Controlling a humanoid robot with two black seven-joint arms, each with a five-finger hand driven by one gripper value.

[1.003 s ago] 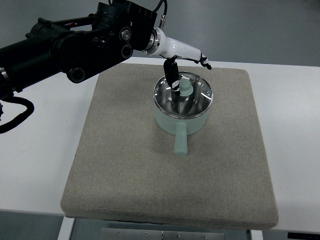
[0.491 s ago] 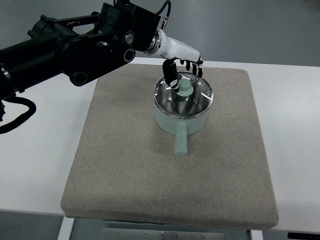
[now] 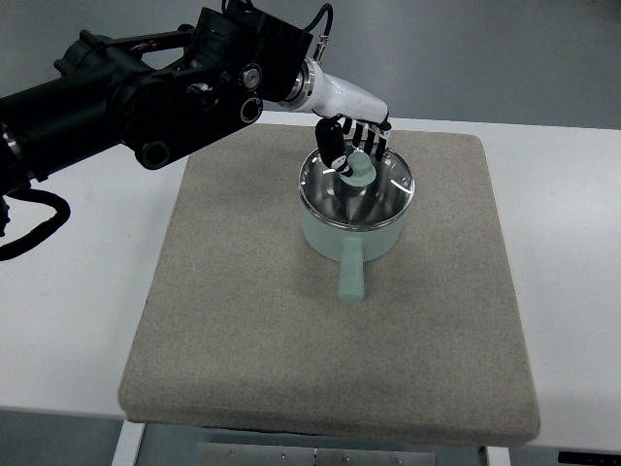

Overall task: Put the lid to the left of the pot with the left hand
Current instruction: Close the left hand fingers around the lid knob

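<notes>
A pale green pot (image 3: 325, 236) stands on the grey mat (image 3: 243, 320), toward its far middle, with its handle (image 3: 350, 277) pointing toward me. A glass lid (image 3: 383, 194) with a metal rim and a pale green knob (image 3: 359, 175) sits on the pot. My left hand (image 3: 349, 148) comes in from the upper left on a black arm and is over the lid. Its thumb is on the knob's left side and its fingers (image 3: 369, 136) curl down behind the knob, closing around it. The lid rests on the pot. The right arm is out of view.
The mat lies on a white table (image 3: 572, 243). Bare mat stretches to the left of the pot (image 3: 233, 214) and in front of it. The bulky black arm (image 3: 146, 87) hangs over the mat's far left corner.
The left hand's fingers, stretched out past the lid a second ago, have curled down around the knob. The thumb stays at the knob. The lid and pot have not moved.
</notes>
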